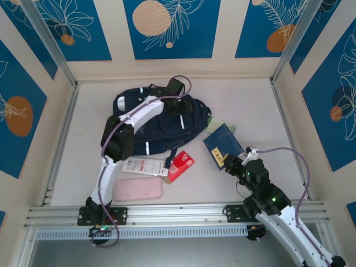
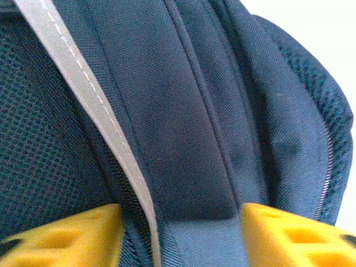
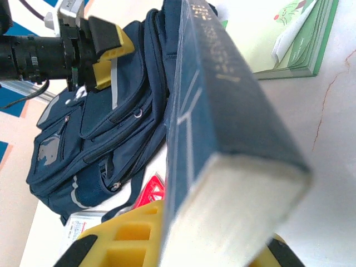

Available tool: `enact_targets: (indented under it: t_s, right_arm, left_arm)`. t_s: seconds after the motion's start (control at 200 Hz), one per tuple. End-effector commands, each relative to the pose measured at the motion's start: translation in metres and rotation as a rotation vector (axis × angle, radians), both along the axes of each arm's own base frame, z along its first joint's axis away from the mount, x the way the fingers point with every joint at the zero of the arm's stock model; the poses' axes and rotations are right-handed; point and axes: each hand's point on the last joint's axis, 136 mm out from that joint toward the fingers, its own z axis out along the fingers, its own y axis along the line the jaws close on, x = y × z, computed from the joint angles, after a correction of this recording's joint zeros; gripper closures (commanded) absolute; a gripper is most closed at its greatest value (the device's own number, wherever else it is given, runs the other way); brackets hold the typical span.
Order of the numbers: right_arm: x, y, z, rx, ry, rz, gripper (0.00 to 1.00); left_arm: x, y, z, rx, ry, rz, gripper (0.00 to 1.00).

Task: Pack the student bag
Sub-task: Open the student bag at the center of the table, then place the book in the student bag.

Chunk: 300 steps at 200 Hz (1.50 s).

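Book point(image 3: 222, 111), clamped edgewise in the right claw point(image 3: 192, 245), sits just right of the bag point(image 1: 172, 130); left claw point(image 2: 181, 222) straddles a bag fold, grip uncertain.

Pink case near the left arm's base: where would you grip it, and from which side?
Probably across its short width at mid-length, coming straight down from above. The pink case lies flat on the table with its long axis running left to right, so the narrow span suits the jaws best.

Pale worktop point(image 1: 89, 139): navy-blue fabric backpack point(image 1: 167, 136) beneath the left claw point(image 1: 177, 105). A flat pink pouch point(image 1: 137, 189) and a white printed leaflet point(image 1: 143, 165) lie nearer. A red packet point(image 1: 181, 166) is left of the right claw point(image 1: 229, 163), a green booklet point(image 1: 221, 125) beyond.
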Motion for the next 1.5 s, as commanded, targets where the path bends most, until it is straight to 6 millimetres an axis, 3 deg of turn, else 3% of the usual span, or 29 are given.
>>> enact_targets:
  t_s: [0.0,0.155,0.25,0.33,0.565,0.8,0.94,1.135,1.315,1.495]
  right_arm:
    - [0.0,0.005,0.009,0.03,-0.032,0.029,1.0]
    - [-0.001,0.005,0.018,0.045,-0.038,0.036,1.0]
    - [-0.001,0.006,0.029,0.046,-0.069,0.047,1.0]
    - [-0.001,0.007,0.042,0.034,-0.11,0.059,1.0]
    - [0.004,0.013,0.088,-0.022,-0.189,0.111,1.0]
    - [0.013,0.022,0.119,-0.031,-0.181,0.146,1.0]
    - [0.018,0.037,0.117,0.038,-0.095,0.204,1.0]
    - [0.025,0.061,0.112,0.228,0.019,0.299,1.0]
    - [0.033,0.084,0.113,0.387,0.096,0.402,1.0]
    - [0.046,0.1,0.108,0.433,0.151,0.465,1.0]
  left_arm:
    - [0.003,-0.015,0.018,-0.109,0.008,-0.037,0.65]
    - [0.003,-0.009,0.029,-0.063,-0.009,-0.086,1.0]
    - [-0.004,-0.002,0.05,-0.048,-0.035,-0.131,1.0]
    - [-0.013,0.004,0.081,-0.038,-0.089,-0.182,1.0]
    - [-0.062,0.018,0.163,-0.107,-0.194,-0.32,1.0]
    - [-0.106,0.035,0.214,-0.182,-0.276,-0.363,1.0]
    - [-0.122,0.044,0.231,-0.197,-0.324,-0.411,1.0]
    - [-0.125,0.059,0.245,-0.264,-0.35,-0.415,1.0]
    - [-0.126,0.06,0.256,-0.34,-0.357,-0.442,1.0]
    - [-0.129,0.056,0.261,-0.377,-0.359,-0.467,1.0]
